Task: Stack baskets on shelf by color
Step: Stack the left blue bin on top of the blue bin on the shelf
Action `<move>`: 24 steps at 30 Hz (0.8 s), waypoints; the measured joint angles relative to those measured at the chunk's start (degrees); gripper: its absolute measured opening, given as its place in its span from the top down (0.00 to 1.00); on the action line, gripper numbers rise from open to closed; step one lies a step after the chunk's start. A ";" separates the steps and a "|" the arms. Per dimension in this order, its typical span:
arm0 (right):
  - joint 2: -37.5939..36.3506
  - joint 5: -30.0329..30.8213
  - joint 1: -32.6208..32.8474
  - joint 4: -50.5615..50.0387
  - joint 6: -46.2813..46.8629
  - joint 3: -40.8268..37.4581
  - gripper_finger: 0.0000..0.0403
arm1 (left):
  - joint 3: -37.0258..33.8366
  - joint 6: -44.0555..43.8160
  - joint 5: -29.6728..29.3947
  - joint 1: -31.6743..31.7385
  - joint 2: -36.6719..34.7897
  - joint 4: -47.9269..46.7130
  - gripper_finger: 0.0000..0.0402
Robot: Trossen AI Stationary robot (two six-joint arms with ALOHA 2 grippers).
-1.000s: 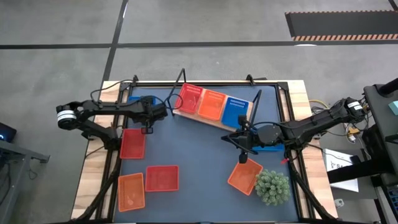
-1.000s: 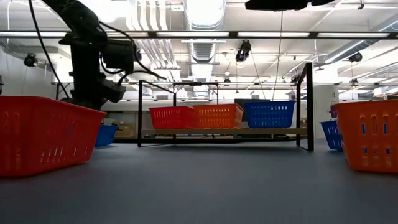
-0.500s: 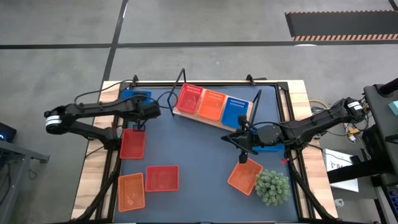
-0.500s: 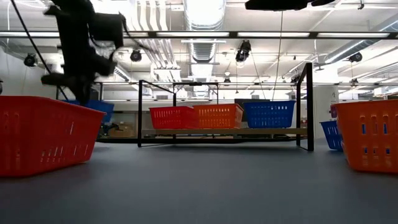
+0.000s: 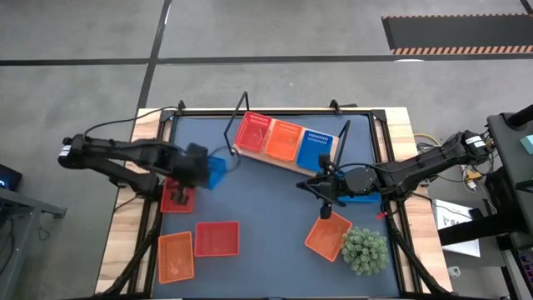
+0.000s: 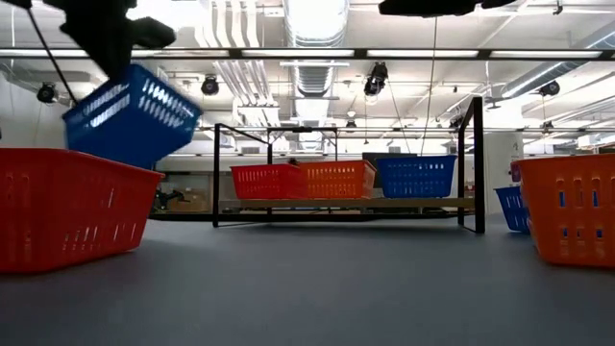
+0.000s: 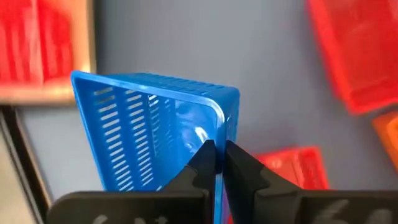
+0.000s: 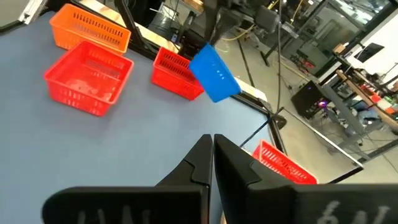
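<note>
My left gripper [image 5: 198, 165] is shut on a blue mesh basket [image 5: 216, 172], which is up in the air over the table's left half, above a red basket [image 5: 176, 197]; the low view shows the blue basket [image 6: 130, 115] tilted and clear of the table. The wooden shelf [image 5: 250, 156] stands at the far side with one red basket [image 5: 252, 132], one orange [image 5: 284, 139] and one blue [image 5: 314, 148] on its board. My right gripper [image 5: 325, 198] is shut over the table's right half and holds nothing. My left gripper [image 7: 216, 158] pinches the blue basket's side wall at its rim [image 7: 217, 127], near a corner, with one finger [image 7: 204, 160] on the inner side and one on the outer. The basket is lifted clear and hangs tilted from the fingers.
On the table lie a second red basket [image 5: 216, 239], an orange one [image 5: 175, 257] at the near left, another orange one [image 5: 327, 237] by the green plant [image 5: 364, 250], and a blue one [image 5: 366, 197] under the right arm. Bare tabletop lies in the middle.
My left gripper went to the blue basket at the table's far left corner and took hold of it. It then rose and swung toward the near edge and the middle. The basket is lifted clear and tipped, where before it stood on the table.
</note>
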 joint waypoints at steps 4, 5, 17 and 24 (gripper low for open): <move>0.24 -4.97 -0.10 -0.40 1.75 0.00 0.98 | 1.32 3.58 -1.61 -6.38 5.57 10.03 1.00; 0.38 -6.66 -0.13 -0.41 2.26 0.00 0.98 | 1.64 4.90 -1.74 -7.35 7.54 12.59 1.00; 0.85 -8.89 -0.13 -1.48 10.15 0.07 0.87 | 3.34 22.09 -10.17 -10.66 28.64 29.76 1.00; 2.03 -8.87 -0.13 -1.40 12.65 0.07 0.80 | 2.85 22.98 -11.06 -10.66 32.59 31.30 1.00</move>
